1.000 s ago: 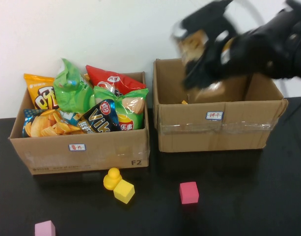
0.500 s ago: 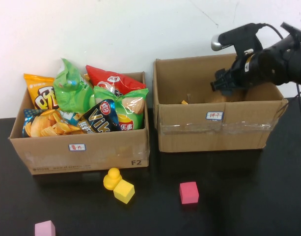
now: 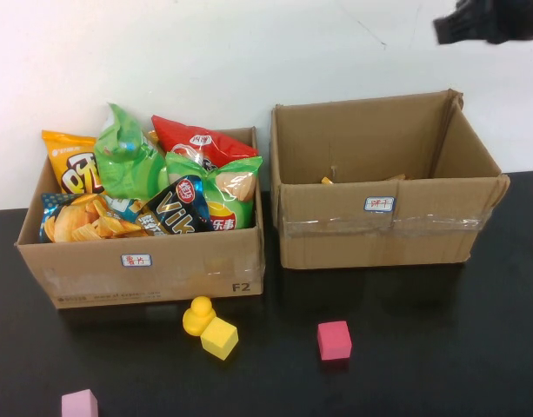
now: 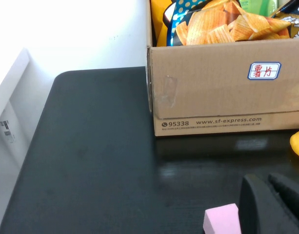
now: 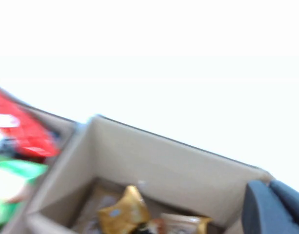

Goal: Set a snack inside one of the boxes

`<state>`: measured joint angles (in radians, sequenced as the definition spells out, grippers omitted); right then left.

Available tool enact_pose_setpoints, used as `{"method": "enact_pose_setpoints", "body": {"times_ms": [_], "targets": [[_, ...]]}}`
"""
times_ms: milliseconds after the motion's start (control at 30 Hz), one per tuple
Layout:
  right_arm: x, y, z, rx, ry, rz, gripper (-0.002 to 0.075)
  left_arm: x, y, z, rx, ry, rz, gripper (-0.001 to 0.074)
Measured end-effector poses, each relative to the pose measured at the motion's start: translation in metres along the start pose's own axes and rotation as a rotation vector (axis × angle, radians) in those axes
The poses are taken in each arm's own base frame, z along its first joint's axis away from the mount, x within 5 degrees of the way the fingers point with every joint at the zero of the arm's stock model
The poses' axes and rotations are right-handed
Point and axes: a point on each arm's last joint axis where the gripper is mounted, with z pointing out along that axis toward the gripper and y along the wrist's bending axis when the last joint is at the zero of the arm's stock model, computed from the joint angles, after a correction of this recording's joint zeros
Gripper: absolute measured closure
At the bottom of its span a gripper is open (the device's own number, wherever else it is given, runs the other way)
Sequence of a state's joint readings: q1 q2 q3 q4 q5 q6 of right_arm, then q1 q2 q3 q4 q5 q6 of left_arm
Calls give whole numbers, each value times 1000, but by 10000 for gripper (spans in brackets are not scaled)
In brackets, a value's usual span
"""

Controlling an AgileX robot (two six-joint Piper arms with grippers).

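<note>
The right cardboard box (image 3: 383, 228) holds a gold snack packet (image 5: 126, 210) on its floor; in the high view only slivers of the packet (image 3: 392, 178) show over the front wall. My right arm (image 3: 485, 22) is high above the box's far right corner. Its gripper (image 5: 272, 204) is shut and empty in the right wrist view. The left box (image 3: 144, 269) is full of chip bags (image 3: 196, 139). My left gripper (image 4: 272, 207) is shut and empty, low over the black table beside a pink cube (image 4: 221, 219). It is out of the high view.
On the black table in front of the boxes lie a yellow duck (image 3: 198, 314), a yellow cube (image 3: 220, 338), a red cube (image 3: 334, 340) and a pink cube (image 3: 79, 404). A white wall stands behind the boxes. The table's left edge (image 4: 42, 112) shows in the left wrist view.
My right gripper carried a snack over the right box, dipped into it, then rose up and away to the top right without it. The snack now lies in the box.
</note>
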<state>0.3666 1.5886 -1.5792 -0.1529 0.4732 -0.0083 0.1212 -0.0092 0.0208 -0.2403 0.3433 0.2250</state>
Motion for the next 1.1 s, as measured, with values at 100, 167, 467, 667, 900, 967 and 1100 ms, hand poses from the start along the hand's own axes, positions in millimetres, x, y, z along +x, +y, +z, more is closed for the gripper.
{"method": "enact_pose_setpoints", "body": {"times_ms": [100, 167, 467, 667, 900, 967, 1100], "targets": [[0, 17, -41, -62, -50, -55, 725, 0, 0, 0, 0, 0, 0, 738], [8, 29, -64, -101, -64, -115, 726, 0, 0, 0, 0, 0, 0, 738], [77, 50, -127, -228, 52, -239, 727, 0, 0, 0, 0, 0, 0, 738], [136, 42, -182, -272, 88, -220, 727, 0, 0, 0, 0, 0, 0, 738], [187, 29, -222, -168, -199, -282, 727, 0, 0, 0, 0, 0, 0, 738], [202, 27, -228, -152, -243, -285, 727, 0, 0, 0, 0, 0, 0, 738], [226, 26, -234, -129, -285, -284, 727, 0, 0, 0, 0, 0, 0, 738]]}}
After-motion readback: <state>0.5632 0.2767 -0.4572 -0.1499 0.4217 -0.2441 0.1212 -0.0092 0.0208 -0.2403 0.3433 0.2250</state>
